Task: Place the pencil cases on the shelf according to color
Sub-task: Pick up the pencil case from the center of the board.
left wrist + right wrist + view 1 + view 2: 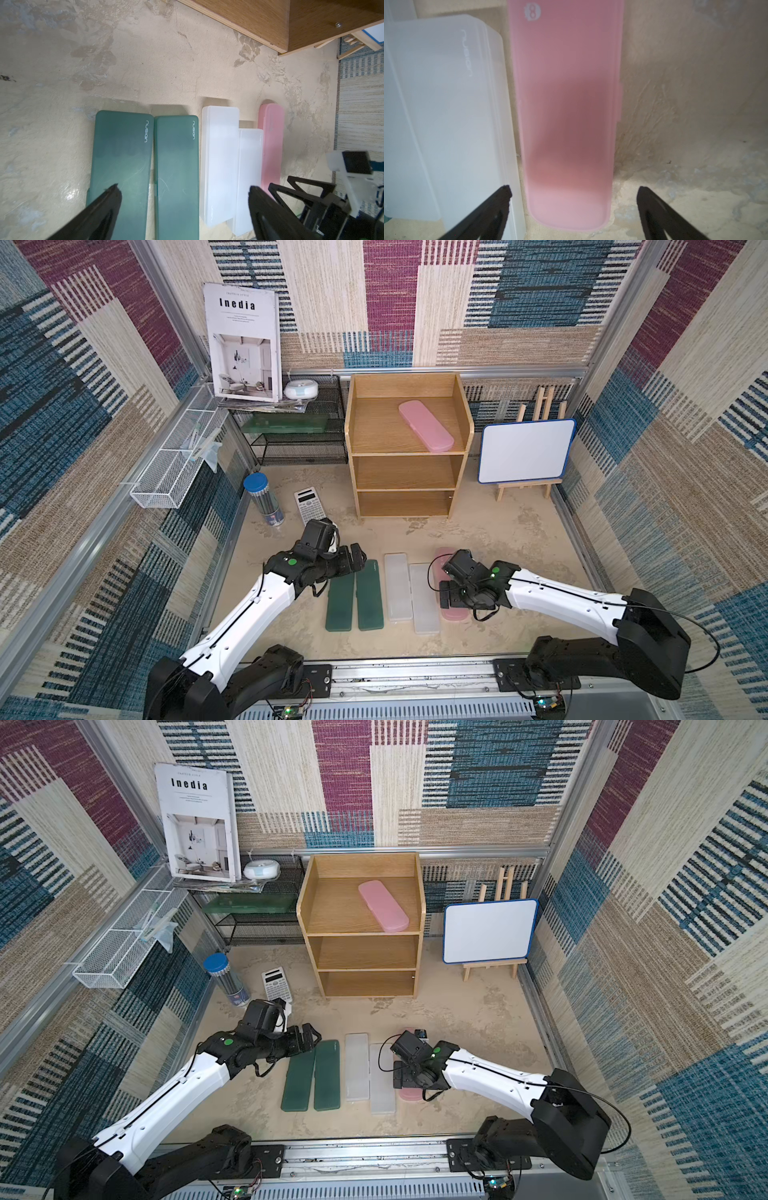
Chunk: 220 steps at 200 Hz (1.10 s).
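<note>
Patchwork carpet walls all round a sandy, blotchy tabletop (498, 539). Going left to right along the near edge: the left end effector (185, 192) hovers with its jaws apart and empty over the two dark green cases (355, 600), then come the two frosted white cases (411, 596), then the pink case on the tabletop (569, 116) with the right end effector (574, 192) low over its near end, jaws spread wide, one either side, nothing held. The other pink case (425, 425) already lies slantwise on the top tier of the shelf (357, 472) by the far edge.

My take: pink number two is the step in hand. The left jaw is very near the neighbouring white case, so I'd centre on the pink one before closing, squeeze across the short width, lift straight up, then set it beside its twin.

Readable stuff: "nusign" on both green lids and faintly on the white ones, a small round logo on the pink one, and "Inedia" on the magazine (243, 339) at the far left corner.
</note>
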Motion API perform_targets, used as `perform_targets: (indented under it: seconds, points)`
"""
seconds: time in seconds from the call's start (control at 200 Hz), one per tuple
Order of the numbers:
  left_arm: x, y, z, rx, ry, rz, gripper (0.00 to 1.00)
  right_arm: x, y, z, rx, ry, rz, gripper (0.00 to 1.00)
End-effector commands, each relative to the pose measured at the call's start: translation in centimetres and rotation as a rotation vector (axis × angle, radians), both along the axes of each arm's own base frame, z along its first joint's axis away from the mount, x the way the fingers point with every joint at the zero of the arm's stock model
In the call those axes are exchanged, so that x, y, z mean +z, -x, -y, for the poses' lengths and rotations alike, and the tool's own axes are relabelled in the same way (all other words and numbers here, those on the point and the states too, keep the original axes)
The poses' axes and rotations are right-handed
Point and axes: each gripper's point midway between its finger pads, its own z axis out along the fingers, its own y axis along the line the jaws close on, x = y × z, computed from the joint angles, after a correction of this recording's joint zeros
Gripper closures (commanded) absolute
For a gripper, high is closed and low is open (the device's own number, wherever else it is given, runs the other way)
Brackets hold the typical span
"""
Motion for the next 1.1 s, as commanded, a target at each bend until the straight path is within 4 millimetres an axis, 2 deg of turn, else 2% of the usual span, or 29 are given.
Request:
perform_targets:
  seconds: [0.0,0.135,0.351,0.536,0.641,0.867,1.097]
  points:
    - [0.3,-0.3,0.2,-0.010,0.005,0.020,0.00,-0.5,0.0,-0.6,-0.012,-0.014,-0.002,0.01]
    - [0.0,-0.1,0.1,-0.013,-0.001,0.015,0.00,-1.6,0.5,0.0,-0.026,0.050,-0.035,0.01]
    - [0.0,-0.1,0.2,-0.010,0.008,0.016,0.00,-2.2,1.2,1.1,-0.055,0.120,-0.055,0.01]
    - [0.1,-0.3,0.3,-0.014,0.009,0.016,0.00,-3.0,1.6,0.4,-0.049,0.139,-0.070,0.00]
    - [0.1,-0.3,0.4,-0.019,0.010,0.015,0.00,-3.8,2.0,0.6,-0.059,0.161,-0.084,0.00]
    - [0.1,-0.4,0.4,-0.022,0.006,0.017,0.00,-3.8,2.7,1.4,-0.079,0.141,-0.071,0.09]
    - [0.5,-0.4,0.4,-0.022,0.005,0.024,0.00,-1.8,2.5,1.9,-0.088,0.125,-0.016,0.24]
